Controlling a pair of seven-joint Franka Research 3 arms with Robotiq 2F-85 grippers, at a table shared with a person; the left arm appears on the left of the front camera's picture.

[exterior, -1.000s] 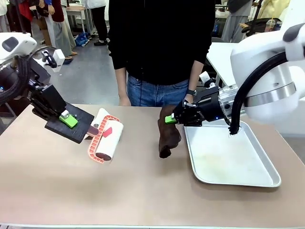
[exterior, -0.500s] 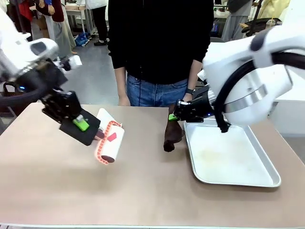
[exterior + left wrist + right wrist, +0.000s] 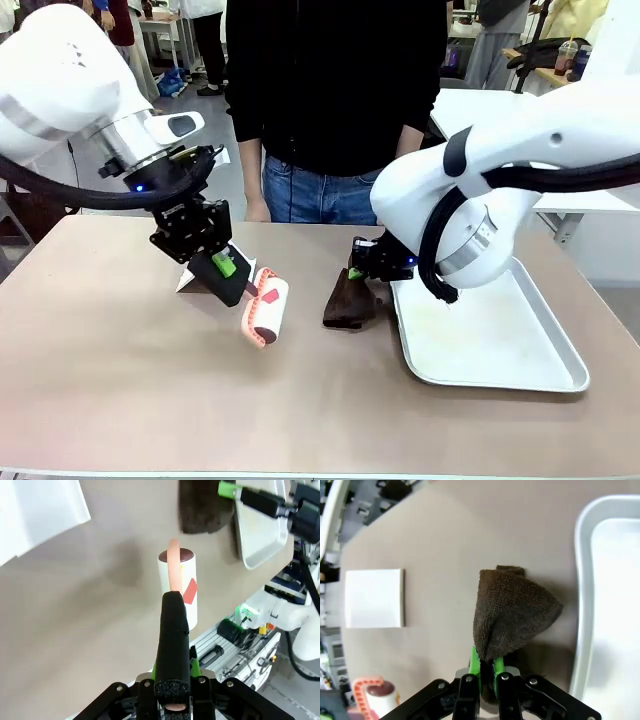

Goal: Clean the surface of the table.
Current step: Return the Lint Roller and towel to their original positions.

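Lint roller (image 3: 265, 309) held out over the table (image 3: 120, 370) by its black handle, angled down, probably ready for rolling across the beige top. Dark brown cloth (image 3: 350, 300) pinched by one corner, lower edge draping onto the table just beside the silver tray (image 3: 500, 340), seemingly for wiping. Left gripper (image 3: 224, 266) clamped on the roller handle. Right gripper (image 3: 486, 666) pinched tight on the cloth. White sheet (image 3: 374, 598) propped up nearby.

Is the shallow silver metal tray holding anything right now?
Empty. The shallow silver metal tray shows a bare floor; the dark brown cloth lies outside its left rim on the table.
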